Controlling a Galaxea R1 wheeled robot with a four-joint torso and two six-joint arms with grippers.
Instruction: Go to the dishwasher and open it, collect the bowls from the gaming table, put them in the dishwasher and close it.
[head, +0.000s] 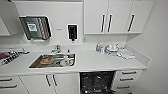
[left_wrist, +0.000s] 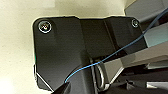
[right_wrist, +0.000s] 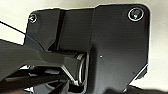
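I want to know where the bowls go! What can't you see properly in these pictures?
- Dishwasher, head view: open and dark inside; the bottom edge cuts it off, and its contents are too blurred to tell.
- Sink, head view: dishes inside are blurred; which are bowls is unclear.
- Things by the counter's back wall, head view: too small to name.
- Both wrist views: the robot's dark plate hides the fingers.

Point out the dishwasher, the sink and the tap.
dishwasher (head: 97, 82), head view, on its dark open interior under the counter.
sink (head: 37, 62), head view, on the left part of the steel basin.
tap (head: 57, 48), head view, on the spout behind the basin.
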